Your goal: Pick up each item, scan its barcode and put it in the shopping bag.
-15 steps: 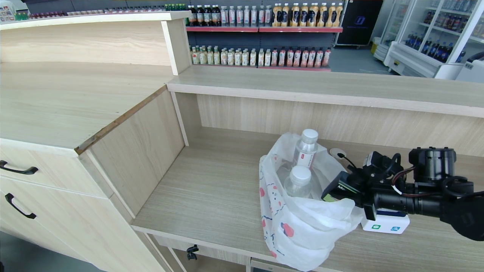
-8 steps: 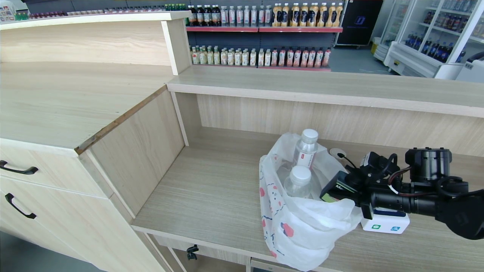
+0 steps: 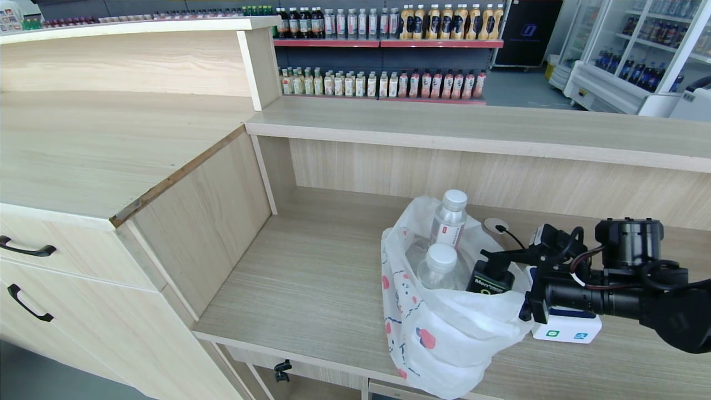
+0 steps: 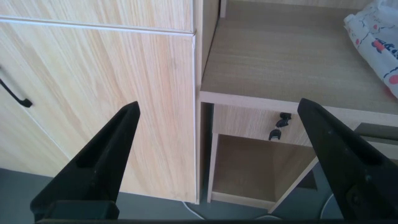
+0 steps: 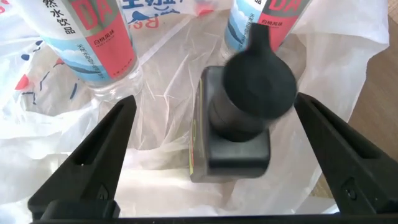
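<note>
A white patterned shopping bag stands on the lower counter. Two clear water bottles with white caps stand inside it. Beside them in the bag sits a black container with a black cap, upright. My right gripper hovers just at the bag's right edge, open, with the black container lying free between and beyond its spread fingers. The bottles' red and blue labels show against the bag's plastic. My left gripper hangs open low beside the cabinet.
A white scanner box sits on the counter right of the bag, under my right arm. A cable grommet lies behind the bag. A wood partition walls the counter's left side. Drawer handles are on the cabinet.
My right gripper opened and let go of the black container, which went from tilted in the fingers to upright inside the bag. The arm hardly moved.
</note>
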Motion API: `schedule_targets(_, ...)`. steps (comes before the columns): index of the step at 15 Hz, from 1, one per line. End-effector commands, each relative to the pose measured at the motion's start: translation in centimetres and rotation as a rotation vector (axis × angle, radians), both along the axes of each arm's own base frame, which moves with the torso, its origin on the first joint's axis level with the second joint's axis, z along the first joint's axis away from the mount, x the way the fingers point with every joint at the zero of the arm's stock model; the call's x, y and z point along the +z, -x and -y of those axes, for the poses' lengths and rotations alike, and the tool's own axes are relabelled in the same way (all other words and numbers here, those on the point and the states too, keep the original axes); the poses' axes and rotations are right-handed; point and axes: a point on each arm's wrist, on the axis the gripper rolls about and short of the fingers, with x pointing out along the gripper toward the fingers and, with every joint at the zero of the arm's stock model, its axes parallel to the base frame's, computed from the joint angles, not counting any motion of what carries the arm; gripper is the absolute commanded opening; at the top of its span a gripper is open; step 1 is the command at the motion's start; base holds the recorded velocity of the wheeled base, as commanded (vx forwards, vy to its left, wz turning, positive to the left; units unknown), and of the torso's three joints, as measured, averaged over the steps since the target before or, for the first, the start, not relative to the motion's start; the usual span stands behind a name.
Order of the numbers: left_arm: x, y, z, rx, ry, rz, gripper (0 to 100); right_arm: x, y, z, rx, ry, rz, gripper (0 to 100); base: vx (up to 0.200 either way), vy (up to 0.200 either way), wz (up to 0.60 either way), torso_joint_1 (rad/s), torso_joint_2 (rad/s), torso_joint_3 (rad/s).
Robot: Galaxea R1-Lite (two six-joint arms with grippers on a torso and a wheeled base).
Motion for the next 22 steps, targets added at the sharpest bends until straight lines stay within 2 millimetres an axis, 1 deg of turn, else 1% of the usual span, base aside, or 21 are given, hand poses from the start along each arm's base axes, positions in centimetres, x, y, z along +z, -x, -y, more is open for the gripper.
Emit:
schedule_targets(1,0.0,0.0,0.0,0.0,0.0,-0.001,100,0.1,0.1,0.0,0.0,0.0,0.003,100,0.0,0.0,0.0,0.0,0.0,0.0)
schedule_targets(4,0.0,0.0,0.0,0.0,0.0,-0.001,100,0.6,0.3,0.0,-0.001,-0.003,0.016,100,0.0,0.0,0.0,0.0,0.0,0.0)
schedule_targets(5,0.0,0.0,0.0,0.0,0.0,-0.001,100,0.9,0.3,0.0,0.002,-0.006,0.027,100,0.0,0.0,0.0,0.0,0.0,0.0)
schedule_targets(6,0.0,0.0,0.0,0.0,0.0,-0.001,100,1.6,0.5,0.0,0.003,-0.009,0.051,100,0.0,0.0,0.0,0.0,0.0,0.0)
schedule_targets(8,0.0,0.0,0.0,0.0,0.0,-0.001,100,3.6,1.3,0.2,-0.006,-0.022,0.114,100,0.0,0.0,0.0,0.0,0.0,0.0)
schedule_targets(9,0.0,0.0,0.0,0.0,0.0,-0.001,100,5.0,2.0,0.4,-0.019,-0.038,0.152,100,0.0,0.0,0.0,0.0,0.0,0.0)
schedule_targets(11,0.0,0.0,0.0,0.0,0.0,-0.001,100,7.4,3.1,1.4,-0.064,-0.062,0.217,100,0.0,0.0,0.0,0.0,0.0,0.0)
schedule_targets(12,0.0,0.0,0.0,0.0,0.0,-0.001,100,8.5,3.6,2.1,-0.099,-0.061,0.259,100,0.0,0.0,0.0,0.0,0.0,0.0)
schedule_targets(14,0.0,0.0,0.0,0.0,0.0,-0.001,100,10.5,5.3,4.2,-0.197,-0.043,0.35,100,0.0,0.0,0.0,0.0,0.0,0.0)
schedule_targets(17,0.0,0.0,0.0,0.0,0.0,-0.001,100,12.9,8.6,7.9,-0.413,0.006,0.463,100,0.0,0.0,0.0,0.0,0.0,0.0)
schedule_targets(18,0.0,0.0,0.0,0.0,0.0,-0.001,100,13.2,8.9,8.2,-0.438,0.015,0.48,100,0.0,0.0,-0.6,0.002,0.0,0.002)
schedule_targets(19,0.0,0.0,0.0,0.0,0.0,-0.001,100,14.9,9.8,8.6,-0.522,0.034,0.548,100,0.0,0.0,-0.6,-0.012,0.0,0.007)
schedule_targets(20,0.0,0.0,0.0,-0.001,0.0,-0.001,100,16.2,10.3,8.6,-0.586,0.022,0.567,100,0.0,0.0,-0.6,-0.012,0.0,0.002)
schedule_targets(21,0.0,0.0,0.0,0.0,0.0,-0.001,100,17.0,10.7,8.5,-0.661,-0.003,0.556,100,0.0,0.0,-0.6,0.012,0.01,-0.002)
schedule_targets(22,0.0,0.0,0.0,0.0,0.0,-0.001,100,17.3,11.3,8.5,-0.746,-0.026,0.519,100,0.0,0.0,-0.6,0.017,0.0,-0.002)
